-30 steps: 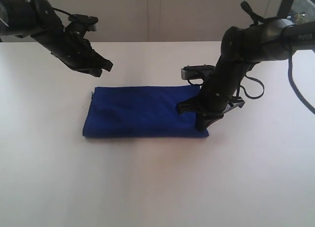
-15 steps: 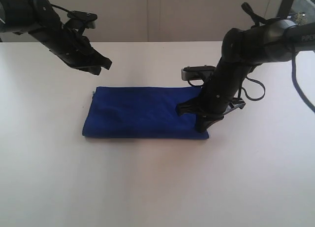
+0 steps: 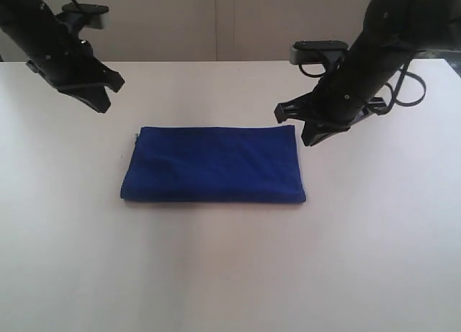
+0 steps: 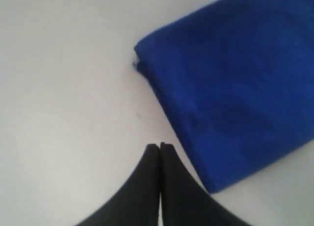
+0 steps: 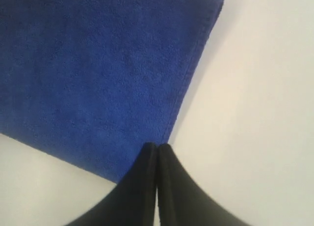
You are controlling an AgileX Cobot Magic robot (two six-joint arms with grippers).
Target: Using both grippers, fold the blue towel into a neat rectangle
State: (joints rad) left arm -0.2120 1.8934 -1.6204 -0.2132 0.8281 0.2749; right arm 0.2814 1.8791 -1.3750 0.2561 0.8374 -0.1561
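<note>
Lying folded flat on table (image 3: 216, 274), blue towel (image 3: 212, 165).

In the left wrist view the blue towel (image 4: 235, 88) runs off past the picture's edges so only one end shows, and the left tool (image 4: 160, 147) is cropped to its pressed-together tips; the right wrist view cuts the towel and the right tool (image 5: 157, 147) the same way. A small bit (image 4: 134, 64) at the towel's edge is too blurred to identify. In the exterior view the left arm (image 3: 43, 37) and right arm (image 3: 392, 37) leave through the top corners
</note>
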